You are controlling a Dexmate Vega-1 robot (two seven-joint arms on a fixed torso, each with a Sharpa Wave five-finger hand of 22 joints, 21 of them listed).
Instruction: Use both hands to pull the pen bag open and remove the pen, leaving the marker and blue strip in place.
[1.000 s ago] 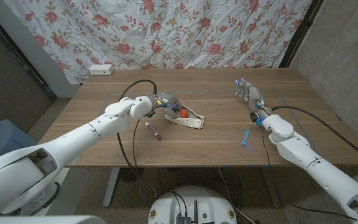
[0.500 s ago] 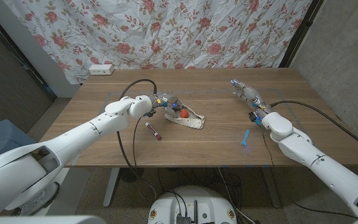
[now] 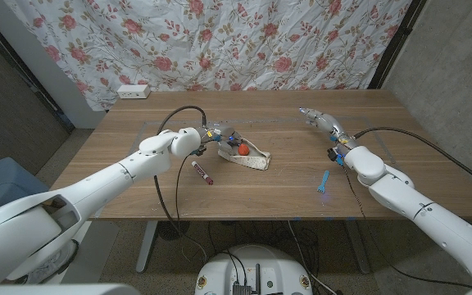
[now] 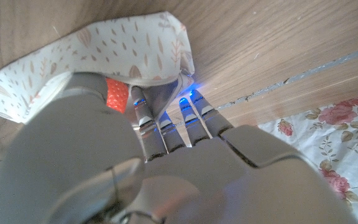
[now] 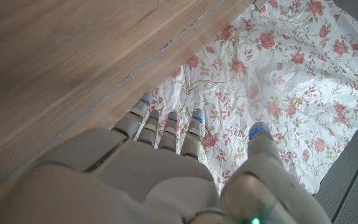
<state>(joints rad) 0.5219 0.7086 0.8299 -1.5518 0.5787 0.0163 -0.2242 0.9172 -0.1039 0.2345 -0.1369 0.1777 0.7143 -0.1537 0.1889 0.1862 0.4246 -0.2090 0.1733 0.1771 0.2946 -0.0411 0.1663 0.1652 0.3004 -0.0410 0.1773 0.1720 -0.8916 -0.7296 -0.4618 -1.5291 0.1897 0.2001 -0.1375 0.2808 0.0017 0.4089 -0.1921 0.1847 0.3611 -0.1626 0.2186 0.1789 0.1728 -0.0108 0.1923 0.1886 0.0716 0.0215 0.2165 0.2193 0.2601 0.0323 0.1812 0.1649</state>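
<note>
Right hand (image 3: 321, 121) has swung leftward toward the bag (image 3: 245, 155) since a second ago, fingers straight and near together, holding nothing. Left hand (image 3: 220, 138) unchanged, fingers at the bag's mouth; grip unclear. Marker (image 3: 202, 172) and strip (image 3: 324, 182) lie on the table. Two-handed pull has yet to start.

Pen bag (image 3: 245, 155) mid-table; marker (image 3: 201, 171) just left-front; strip (image 3: 324, 182) far right.

Even, soft indoor light fills the head view; the table (image 3: 252, 176) shows faint shadows and no glare. Its corners bend slightly outward. Both wrist views are blurred low in the frame; small blue lights glow at the fingertips.
</note>
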